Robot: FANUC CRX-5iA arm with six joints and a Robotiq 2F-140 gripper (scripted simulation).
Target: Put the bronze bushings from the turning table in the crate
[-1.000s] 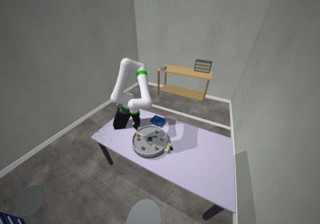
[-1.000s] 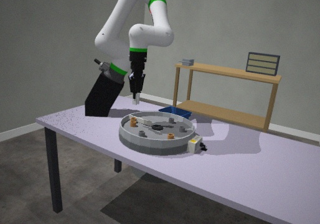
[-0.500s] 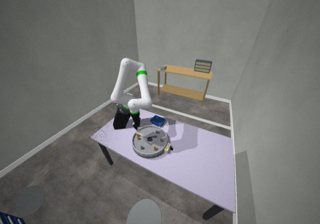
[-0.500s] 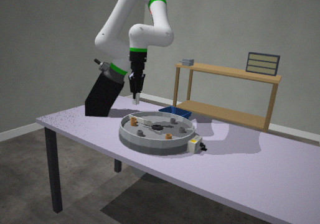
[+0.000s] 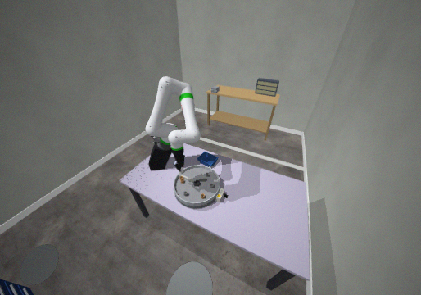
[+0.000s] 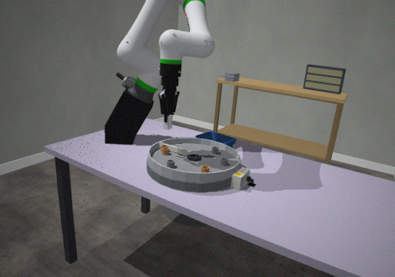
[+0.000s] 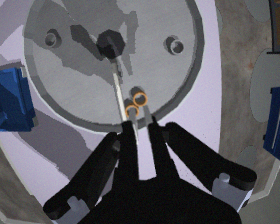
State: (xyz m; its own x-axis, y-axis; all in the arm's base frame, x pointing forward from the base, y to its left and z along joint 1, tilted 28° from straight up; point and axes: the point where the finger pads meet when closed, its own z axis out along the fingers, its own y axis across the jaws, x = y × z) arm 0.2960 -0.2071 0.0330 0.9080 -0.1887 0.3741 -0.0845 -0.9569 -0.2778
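The fingers (image 5: 177, 165) (image 6: 166, 125) are almost shut and hold nothing. Two bronze bushings (image 5: 183, 179) (image 6: 164, 149) (image 7: 140, 98) sit close together on the turning table (image 5: 177, 193) (image 6: 192, 181) (image 7: 200, 45), near the fingertips.

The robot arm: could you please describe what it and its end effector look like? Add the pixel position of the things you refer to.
The arm (image 5: 157, 106) (image 6: 144, 22) is glossy white with rounded joints and tubular links, ringed by bright green bands, and has a black lower base section. The end effector (image 5: 179, 170) (image 6: 167, 126) (image 7: 139, 114) is mostly black, with angular linkages, slim fingers, pale grey fingertips and small grey parts at its joints.
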